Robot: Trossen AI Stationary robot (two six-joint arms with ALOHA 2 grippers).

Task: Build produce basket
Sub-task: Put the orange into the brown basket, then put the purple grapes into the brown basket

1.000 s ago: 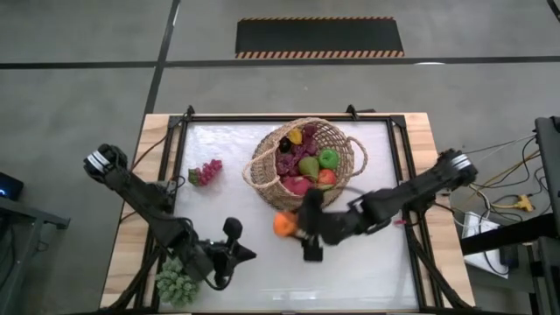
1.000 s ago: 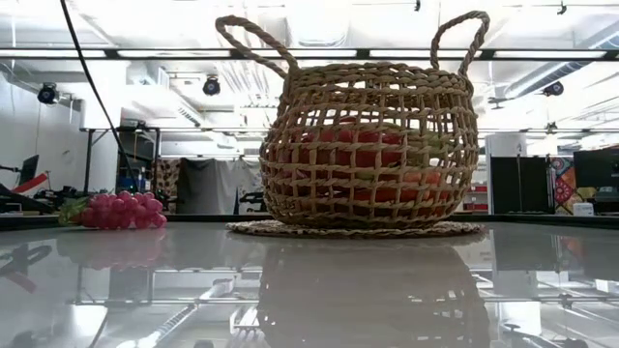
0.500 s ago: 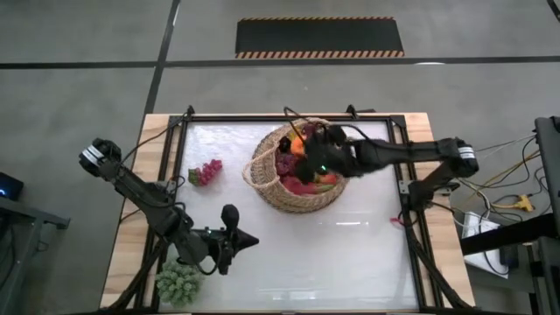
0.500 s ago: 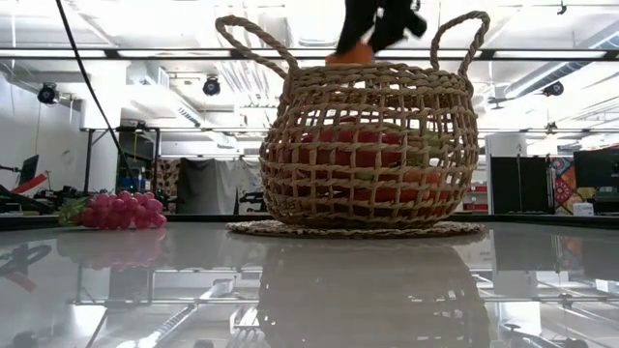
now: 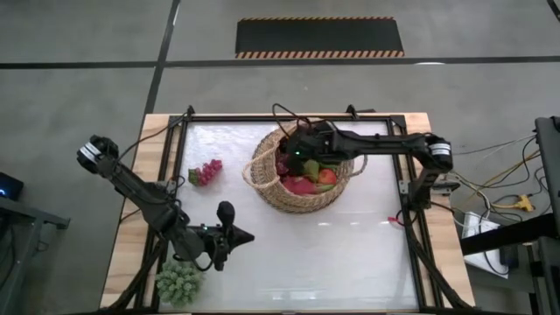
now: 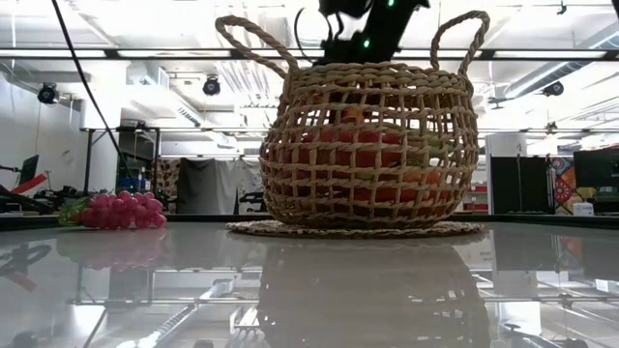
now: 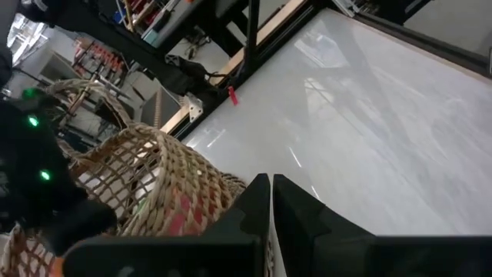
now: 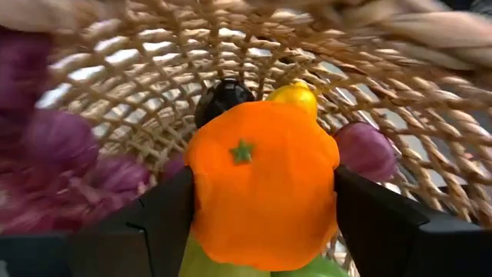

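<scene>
The round wicker basket (image 5: 302,168) (image 6: 372,145) stands on its flat base toward the table's far side. It holds a green apple, red fruit, purple grapes (image 8: 69,146), a yellow lemon (image 8: 292,96) and a green pear. My right gripper (image 5: 297,155) (image 8: 261,204) reaches in over the rim from the right, shut on the orange (image 8: 261,185). A red grape bunch (image 5: 206,171) (image 6: 116,210) lies on the table left of the basket. A green grape bunch (image 5: 178,282) sits at the near left corner. My left gripper (image 5: 231,233) (image 7: 271,201) hovers shut near it. My right gripper pinches the orange between its two fingers (image 8: 165,219), one on each side (image 8: 327,192) of the fruit. It comes from above and from the table's right, slanting down into the basket. The orange is lifted clear, just above the green fruit (image 8: 196,265) in the basket.
The basket's two loop handles (image 6: 247,39) rise above its rim beside my right gripper (image 6: 360,39). A black frame with wooden boards (image 5: 420,131) edges the table. Cables (image 5: 503,197) lie off the right side. The white table top (image 5: 350,254) near the basket is bare.
My right gripper has carried the orange from high in the air by the basket's near side over the rim, then down inside the basket toward its far left part. My left arm has shifted slightly toward the far edge, fingers still shut.
</scene>
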